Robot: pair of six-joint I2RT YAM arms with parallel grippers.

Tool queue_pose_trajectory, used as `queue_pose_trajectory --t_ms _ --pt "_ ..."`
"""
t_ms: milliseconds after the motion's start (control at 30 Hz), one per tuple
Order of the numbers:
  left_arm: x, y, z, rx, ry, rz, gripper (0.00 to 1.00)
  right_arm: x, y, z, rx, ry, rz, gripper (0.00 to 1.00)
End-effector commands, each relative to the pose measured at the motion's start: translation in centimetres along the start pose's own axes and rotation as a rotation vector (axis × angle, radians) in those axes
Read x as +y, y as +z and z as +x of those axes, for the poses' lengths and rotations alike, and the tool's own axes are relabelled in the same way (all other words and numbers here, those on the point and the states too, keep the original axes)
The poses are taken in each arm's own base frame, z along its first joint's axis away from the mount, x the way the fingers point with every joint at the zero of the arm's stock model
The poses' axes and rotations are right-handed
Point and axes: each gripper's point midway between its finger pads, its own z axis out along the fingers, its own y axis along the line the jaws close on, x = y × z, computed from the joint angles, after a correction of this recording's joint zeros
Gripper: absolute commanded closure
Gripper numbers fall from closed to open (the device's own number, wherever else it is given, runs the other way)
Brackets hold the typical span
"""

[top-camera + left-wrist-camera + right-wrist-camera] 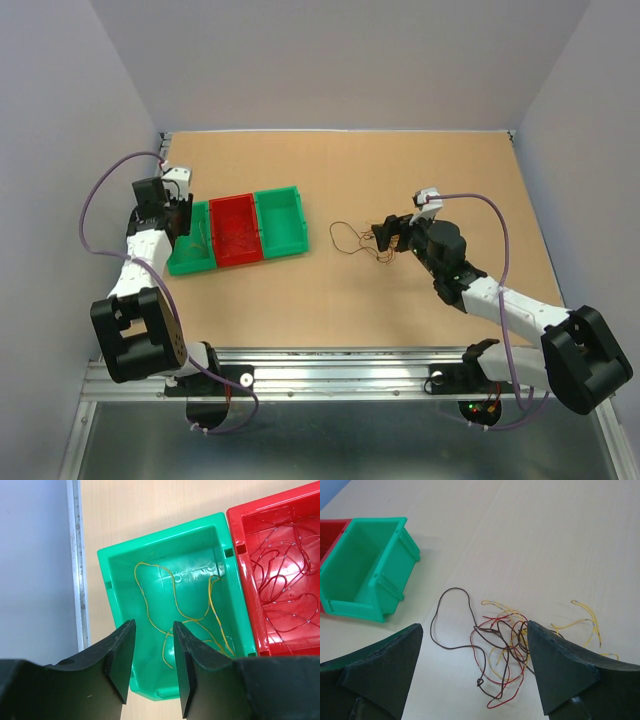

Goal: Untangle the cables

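Top external view, nearest edge: silver metal rail (340, 372) carrying both arm bases.

Beyond it, right side: right claw (386, 236), fingers spread wide apart, gripping nothing, held well above the tan wooden surface (400, 170). Between its fingertips in the right wrist view: loose tangle of hair-thin brown, red and yellow wires (502, 647), lying flat on the surface. One brown loop trailing out toward the bins, yellow ends straggling out on the opposite side. Contact between the tangle and the nearer finger: cannot tell.

Left side, similar depth: left claw (153, 645), fingers a narrow gap apart, nothing between them, hovering above a green plastic bin (115, 580) holding a thin yellow wire (176, 592). Touching that bin: red plastic bin (240, 525) holding thin red wires (287, 587). Next along the row: second green plastic bin (282, 215), well apart from the tangle.
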Motion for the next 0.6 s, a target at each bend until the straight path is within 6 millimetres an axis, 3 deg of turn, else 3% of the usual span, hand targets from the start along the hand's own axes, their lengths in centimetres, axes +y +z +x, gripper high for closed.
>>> queue_pose_trajectory --t_ms 0,167,300,400,467,533,567 --pt "0.1 -0.5 -0.6 -0.007 0.000 -0.009 0.52 0.6 0.4 -2.4 -0.066 0.008 -0.019 0.10" --pt "-0.5 0.0 -0.8 -0.008 -0.005 0.023 0.50 0.5 0.3 -2.4 -0.068 0.005 -0.015 0.10" --pt "-1.4 -0.8 -1.6 -0.048 -0.004 0.069 0.40 0.4 0.3 -2.3 -0.061 0.006 -0.012 0.10" --pt "-3.0 -2.1 -2.9 -0.109 0.017 0.143 0.29 0.1 0.7 -1.4 -0.005 0.013 0.013 0.09" --pt "-4.7 -3.3 -4.1 -0.161 0.043 0.185 0.15 -1.3 1.1 -0.8 0.057 0.033 0.108 0.09" --pt "-5.7 -4.4 -5.4 -0.208 0.057 0.192 0.13 -2.1 1.2 -0.4 0.087 0.033 0.164 0.10" --pt "-7.6 -4.8 -6.4 -0.237 0.088 0.228 0.13 -2.5 1.2 0.0 0.107 0.029 0.189 0.11"
